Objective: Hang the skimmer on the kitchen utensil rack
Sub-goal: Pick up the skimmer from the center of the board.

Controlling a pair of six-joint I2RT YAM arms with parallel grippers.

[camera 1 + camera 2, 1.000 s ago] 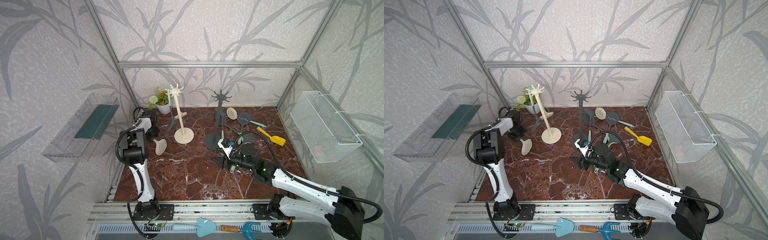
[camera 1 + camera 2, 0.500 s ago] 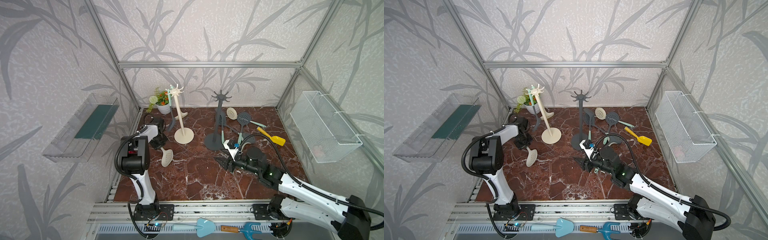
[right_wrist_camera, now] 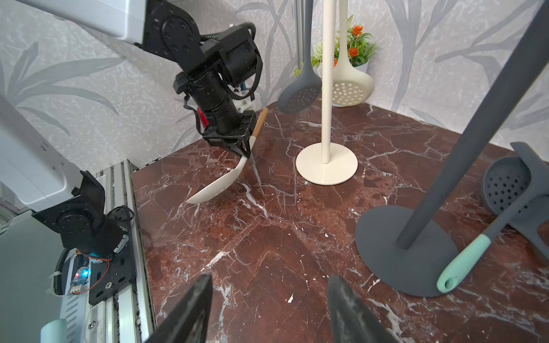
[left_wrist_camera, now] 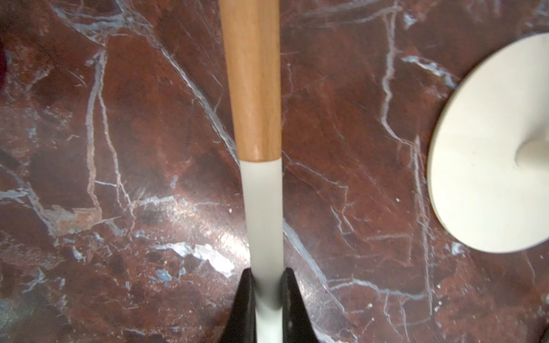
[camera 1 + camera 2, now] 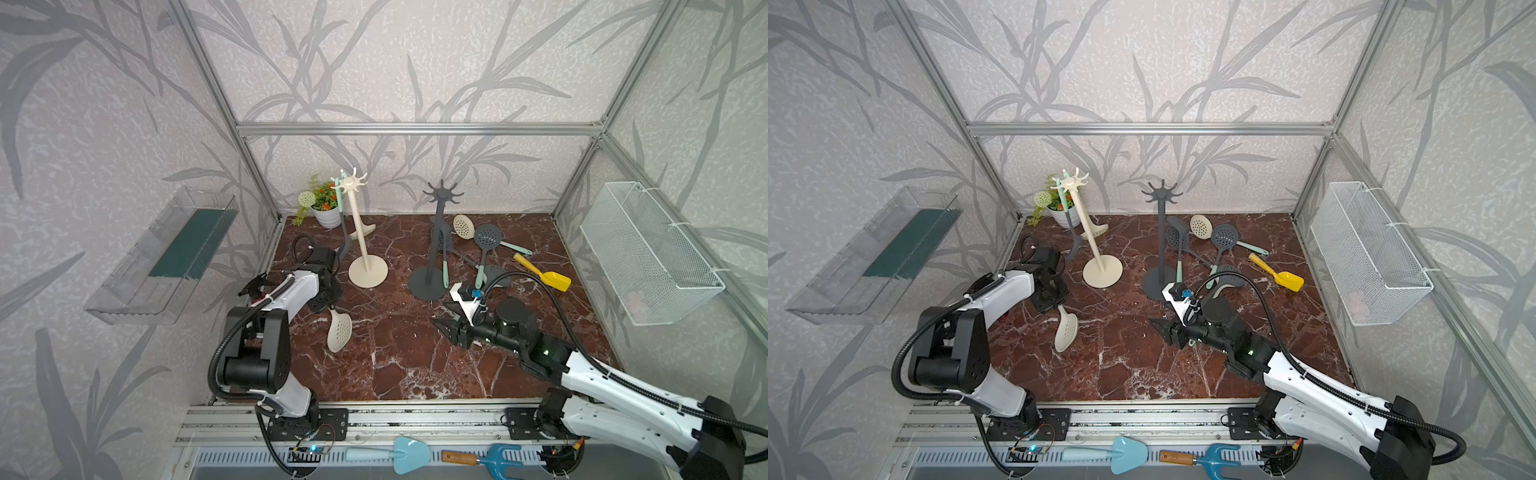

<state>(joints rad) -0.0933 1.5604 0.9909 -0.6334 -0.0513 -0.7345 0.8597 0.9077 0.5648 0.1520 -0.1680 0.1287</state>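
One skimmer (image 3: 217,187), cream with a wooden handle end, is the piece in hand. The left fingers (image 4: 245,308) are closed tight on the pale neck of its handle, between the head and the wood. It hangs tilted, with the perforated head low over the worktop (image 5: 395,361) and the wooden end raised, near the base of the cream rack (image 5: 360,237). Whether the tip of the head touches the marble cannot be told; the right wrist view shows it very close to the surface.

Judging by this, the pick-up is done and all the rest is left. The skimmer has to be carried up to a crown of hooks and its handle end set over one of them. The cream rack looks the likelier target, though the dark grey rack (image 5: 436,245) stands close by and nothing settles which is meant. Two utensils appear to hang on the cream rack already, a grey skimmer (image 3: 300,92) and a second cream one (image 3: 350,86), so a free hook must be found beside them.

The right fingers (image 3: 193,314) stand well apart and hold nothing, hovering well above bare worktop near the dark rack's base.

Several things are hidden. The handle's far end, with any hanging hole, runs out of the left wrist picture. In both top views the left arm's wrist covers the handle and only the head shows. The hooks are small in the top views and cut off in the right wrist view.
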